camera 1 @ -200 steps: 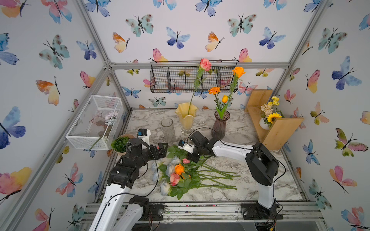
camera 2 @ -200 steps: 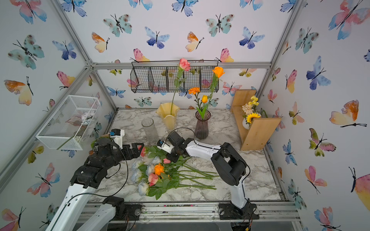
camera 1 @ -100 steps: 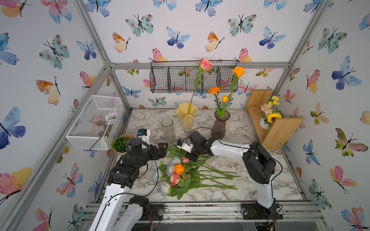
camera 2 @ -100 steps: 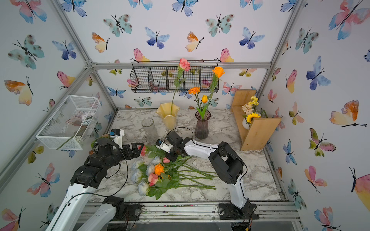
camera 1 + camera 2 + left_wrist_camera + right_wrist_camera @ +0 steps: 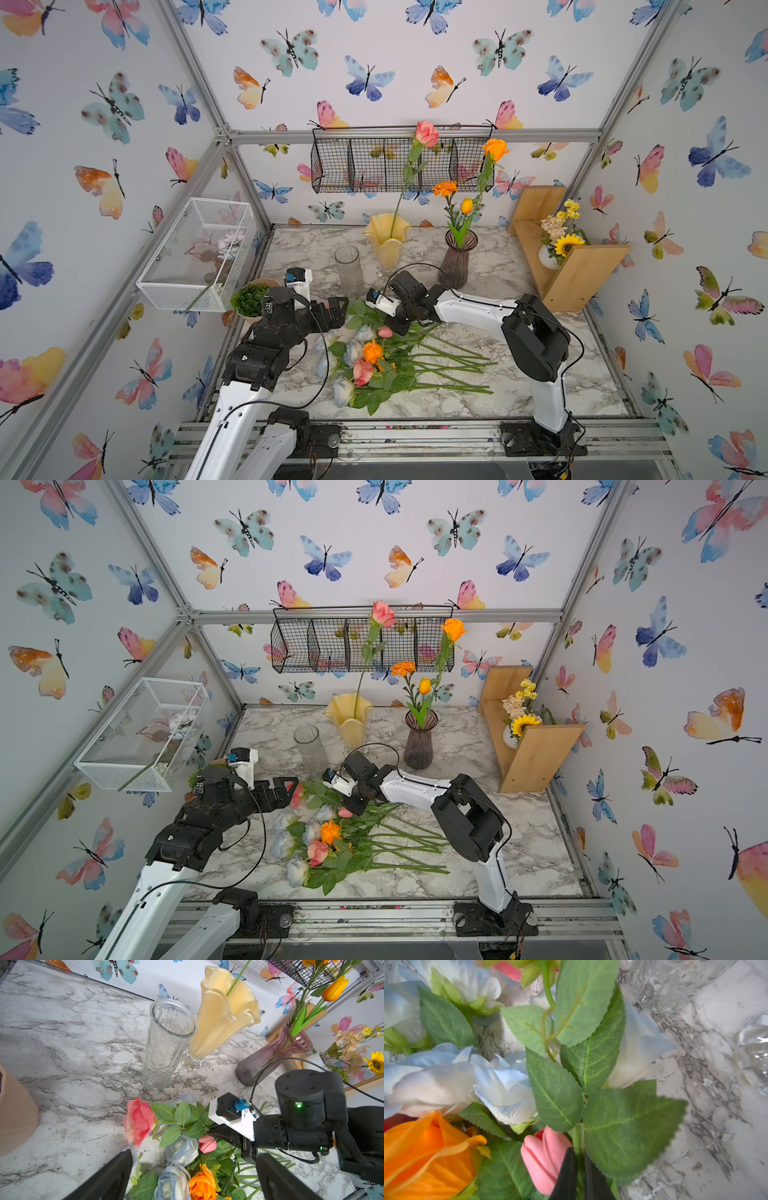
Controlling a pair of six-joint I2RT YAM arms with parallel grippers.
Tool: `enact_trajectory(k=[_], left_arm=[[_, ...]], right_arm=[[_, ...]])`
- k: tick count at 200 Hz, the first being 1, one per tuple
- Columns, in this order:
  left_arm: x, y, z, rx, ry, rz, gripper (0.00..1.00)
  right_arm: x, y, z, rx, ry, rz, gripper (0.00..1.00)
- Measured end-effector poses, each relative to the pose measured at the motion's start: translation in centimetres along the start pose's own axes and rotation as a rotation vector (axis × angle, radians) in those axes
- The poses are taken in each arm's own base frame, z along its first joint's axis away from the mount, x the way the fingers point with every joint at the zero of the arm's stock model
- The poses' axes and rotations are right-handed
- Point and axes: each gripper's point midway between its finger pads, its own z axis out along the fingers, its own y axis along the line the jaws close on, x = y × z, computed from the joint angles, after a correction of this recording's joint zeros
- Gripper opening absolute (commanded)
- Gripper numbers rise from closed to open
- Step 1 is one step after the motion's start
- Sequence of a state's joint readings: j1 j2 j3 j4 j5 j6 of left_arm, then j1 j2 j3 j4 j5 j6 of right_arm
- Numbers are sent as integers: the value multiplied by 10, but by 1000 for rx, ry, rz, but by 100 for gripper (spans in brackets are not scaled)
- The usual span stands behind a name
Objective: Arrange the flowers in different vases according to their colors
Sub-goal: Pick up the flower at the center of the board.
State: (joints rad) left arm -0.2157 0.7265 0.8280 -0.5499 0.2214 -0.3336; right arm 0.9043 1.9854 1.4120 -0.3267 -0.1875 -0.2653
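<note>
Right claw (image 5: 578, 1153) is squeezed nearly shut on a thin green stem (image 5: 577, 1136). A pink tulip bud (image 5: 546, 1157) sits just beside its fingers, but as far as I can tell the claw isn't holding it. Following the leaves outward, that stem seems to belong to the pink rose (image 5: 139, 1121) at the edge of the pile (image 5: 374, 361) on the table (image 5: 582, 365). Left claw (image 5: 338, 309) hangs spread wide and empty, just beside that rose. What the next move turns on is how the stem lies. It is almost flat, with the bloom out past the right claw toward the left arm and the cut end trailing back under the right arm. The yellow vase (image 5: 386, 245), with 1 pink bloom in it, stands just behind the right claw toward the back wall, so the right arm looks nearer. I'd judge the stem needs lifting clear of the tangle, then tipping upright with the cut end down. The clear vase (image 5: 349, 270) is empty, and the purple vase (image 5: 457, 259) holds 3 orange blooms.
</note>
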Motion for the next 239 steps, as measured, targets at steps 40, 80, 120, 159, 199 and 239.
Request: enact_trajectory(k=[40,80,120,159,199,239], left_arm=[[0,0,0,0,0,0,99],[0,1,0,-4,-2,0,99],[-1,2,-1,-13,-8,1,99],[-1,3,-2,-20,-10,0,99],[-1,5,-6,-33,-18,1,99],[1,6,-6,-38,-11,-1,99]], right_arm=[[-26,-4,-43,55,-88,-25,2],[-47,-4,-89,98,-183,-27,2],[-53,-10,-130,184,-252,-6,2],[-58,-23,-170,276,-319,28,2],[-62,-47,-203,383,-376,82,2],[-102,-63,-253,472,-536,122,2]])
